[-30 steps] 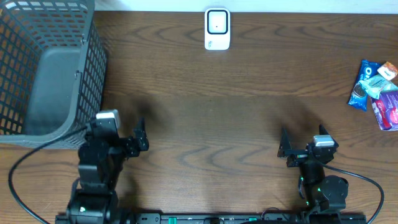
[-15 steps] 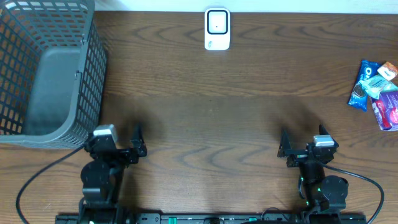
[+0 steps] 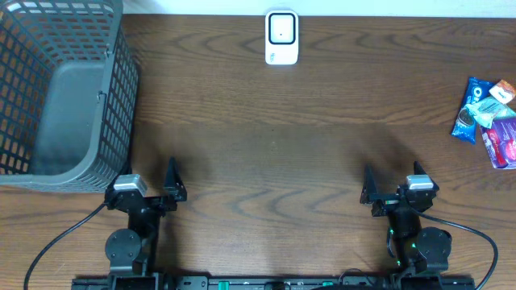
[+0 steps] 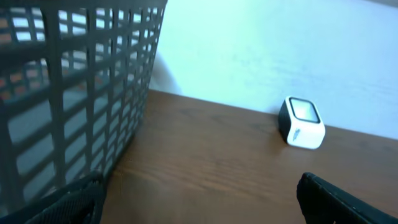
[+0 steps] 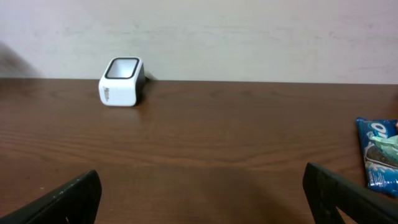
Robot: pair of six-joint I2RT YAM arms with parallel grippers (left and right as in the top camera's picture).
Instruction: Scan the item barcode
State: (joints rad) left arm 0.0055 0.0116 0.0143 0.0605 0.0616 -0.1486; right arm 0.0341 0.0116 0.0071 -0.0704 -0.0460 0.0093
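Observation:
The items are a small heap of snack packets at the table's right edge: a blue cookie packet [image 3: 468, 109] [image 5: 379, 154] with a purple-and-red packet [image 3: 501, 137] beside it. The white barcode scanner [image 3: 281, 37] [image 4: 301, 122] [image 5: 121, 81] stands at the back centre. My left gripper [image 3: 150, 179] [image 4: 199, 202] sits open near the front left, nothing between its fingers [image 4: 348, 198]. At the front right my right gripper [image 3: 393, 184] [image 5: 202, 198] is open too and holds nothing. Both are far from the packets and the scanner.
A tall grey mesh basket [image 3: 60, 89] [image 4: 68, 93] fills the back left corner, close to the left arm. The brown wooden table [image 3: 274, 145] ends at a pale wall behind the scanner.
The left arm has drawn back toward the front edge and turned to face straight ahead, its gripper still open. The right arm has not moved.

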